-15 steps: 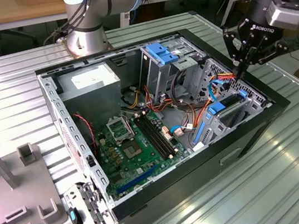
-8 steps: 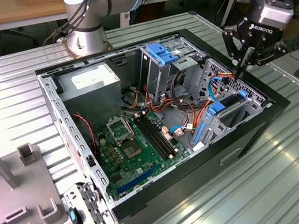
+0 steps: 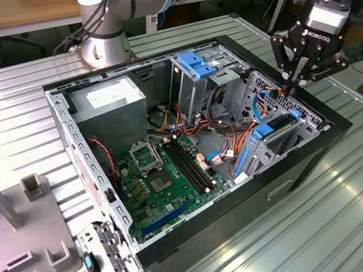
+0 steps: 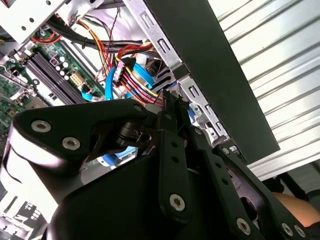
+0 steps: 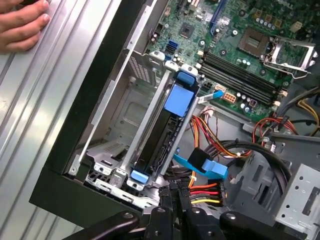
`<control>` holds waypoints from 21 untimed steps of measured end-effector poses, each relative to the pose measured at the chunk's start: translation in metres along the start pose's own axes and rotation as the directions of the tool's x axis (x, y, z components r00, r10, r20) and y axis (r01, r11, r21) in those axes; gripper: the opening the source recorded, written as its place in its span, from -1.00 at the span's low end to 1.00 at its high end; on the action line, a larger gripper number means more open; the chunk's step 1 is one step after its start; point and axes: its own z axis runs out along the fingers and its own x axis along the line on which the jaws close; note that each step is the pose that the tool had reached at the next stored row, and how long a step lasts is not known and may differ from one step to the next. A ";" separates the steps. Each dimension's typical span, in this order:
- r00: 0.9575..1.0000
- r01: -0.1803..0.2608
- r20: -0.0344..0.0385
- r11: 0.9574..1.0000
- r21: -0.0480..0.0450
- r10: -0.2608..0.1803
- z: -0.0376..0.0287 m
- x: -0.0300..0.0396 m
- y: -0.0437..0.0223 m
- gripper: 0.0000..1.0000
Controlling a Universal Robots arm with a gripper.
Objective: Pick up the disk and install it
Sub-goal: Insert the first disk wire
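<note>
disk seated in its cage, claw closed at the case corner

we see a ribbed silver metal worktop [image 3: 356, 205] carrying everything, with a wooden bench [image 3: 13, 14] along the back of the room. on the exterior view's left lies a grey fixture plate [image 3: 5, 237] with raised blocks. the arm's base [image 3: 110, 44] stands on the worktop behind the case. in the first wrist view a person's hand [image 5: 22, 25] rests flat on the ribbed metal beside the case.

the black computer case [image 3: 248, 215] lies open on its side. inside it we find the green motherboard [image 3: 167, 179], a silver power supply [image 3: 111, 98] in the far corner, a light-blue bracket [image 3: 198, 65] on the upper bays, and bundles of red, orange and yellow cables [image 5: 210, 190].

the disk [image 5: 160, 135] sits on edge in the metal drive cage [image 5: 125, 115] against the case's wall, its blue carrier frame showing at both ends; the exterior view shows it [image 3: 280, 133] at the case's right end.

the claw [image 3: 294, 85] hangs over that corner, fingers closed on a cable's black connector. in both wrist views its tips [image 4: 172, 102] [image 5: 174, 197] are at the cables, near the disk's end but apart from it.
</note>
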 end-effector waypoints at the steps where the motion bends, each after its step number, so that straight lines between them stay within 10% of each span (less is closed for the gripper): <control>1: 1.000 -0.008 0.000 1.000 0.000 0.008 0.0000 0.0001 -0.0002 -0.66; 7: 0.998 -0.061 0.001 0.998 0.000 0.061 0.0004 0.0005 -0.0011 -0.66; 20: 0.974 -0.228 0.002 0.974 -0.001 0.228 0.0006 0.0023 -0.0049 -0.66; 21: 0.967 -0.254 0.002 0.967 -0.001 0.254 0.0008 0.0024 -0.0050 -0.66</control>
